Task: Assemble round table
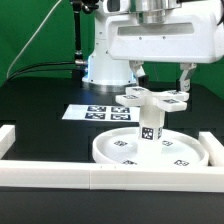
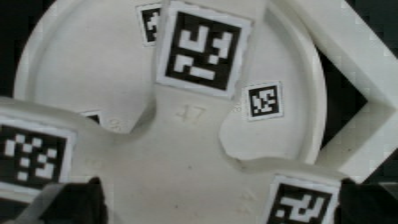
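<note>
The large rimmed round disc (image 1: 150,150) lies flat on the black table. The short post (image 1: 150,128) stands upright on its middle, with a tag on its side. The cross-shaped foot (image 1: 151,97) sits on top of the post, its arms carrying tags. My gripper (image 1: 161,78) hangs just above the foot, open, with one finger (image 1: 137,72) and the other (image 1: 185,76) spread wide over the foot's arms. In the wrist view the foot (image 2: 178,130) fills the picture, and the gripper (image 2: 217,206) shows only as dark fingertips at two corners, holding nothing.
The marker board (image 1: 92,113) lies behind the disc, toward the exterior view's left. White border rails run along the left (image 1: 15,140), front (image 1: 100,180) and right (image 1: 213,150). The arm's white base (image 1: 105,62) stands at the back.
</note>
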